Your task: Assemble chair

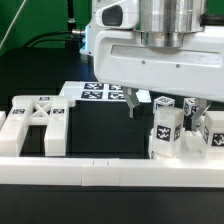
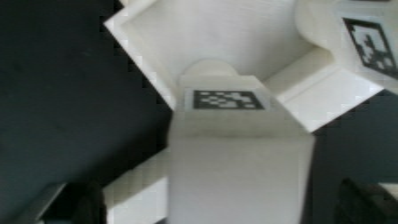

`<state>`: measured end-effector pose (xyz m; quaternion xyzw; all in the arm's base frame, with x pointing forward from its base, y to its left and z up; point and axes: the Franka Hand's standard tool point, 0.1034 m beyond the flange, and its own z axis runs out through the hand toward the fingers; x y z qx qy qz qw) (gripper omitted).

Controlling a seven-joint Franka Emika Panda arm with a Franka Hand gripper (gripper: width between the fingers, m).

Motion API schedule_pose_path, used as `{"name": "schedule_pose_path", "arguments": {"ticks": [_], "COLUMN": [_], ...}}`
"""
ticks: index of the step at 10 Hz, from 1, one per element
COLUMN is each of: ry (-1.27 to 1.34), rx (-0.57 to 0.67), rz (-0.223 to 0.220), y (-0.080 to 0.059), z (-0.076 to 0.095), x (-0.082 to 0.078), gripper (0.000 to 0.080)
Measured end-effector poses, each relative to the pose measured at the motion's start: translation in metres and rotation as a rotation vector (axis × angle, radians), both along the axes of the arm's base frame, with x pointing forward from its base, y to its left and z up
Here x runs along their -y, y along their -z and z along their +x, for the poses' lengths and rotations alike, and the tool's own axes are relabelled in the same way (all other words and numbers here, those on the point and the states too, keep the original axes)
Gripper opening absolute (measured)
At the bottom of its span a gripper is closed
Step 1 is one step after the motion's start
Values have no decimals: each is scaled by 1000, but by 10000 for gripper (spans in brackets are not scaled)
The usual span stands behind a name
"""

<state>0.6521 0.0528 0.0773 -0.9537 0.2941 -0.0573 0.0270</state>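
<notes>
The chair's parts are chunky white pieces with black-and-white tags. An X-braced panel (image 1: 35,122) lies at the exterior view's left. A blocky leg (image 1: 166,130) stands upright at the right, with another tagged part (image 1: 211,131) close beside it. My gripper (image 1: 160,104) hangs over that leg, open, one finger on each side of its top and apart from it. In the wrist view the tagged white leg (image 2: 224,130) runs between my dark fingertips (image 2: 63,203), and the gripper (image 2: 214,208) holds nothing. A further tagged part (image 2: 361,45) shows at the frame's edge.
The marker board (image 1: 103,93) lies flat behind the parts. A long low white rail (image 1: 100,172) runs along the front, with a block end at the left (image 1: 10,130). The table surface is black (image 1: 100,125).
</notes>
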Motion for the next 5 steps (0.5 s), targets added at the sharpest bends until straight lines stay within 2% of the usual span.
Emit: {"name": "schedule_pose_path", "arguments": {"ticks": [1, 2, 3, 4, 5], "ry": [22, 23, 26, 26, 29], "rx": [-3, -2, -2, -2, -3], "rz": [4, 5, 5, 5, 3], "y": [1, 0, 0, 0, 1], "z": [-1, -1, -1, -1, -1], "x": [-7, -6, -5, -4, -2], "gripper": [637, 637, 454, 454, 295]}}
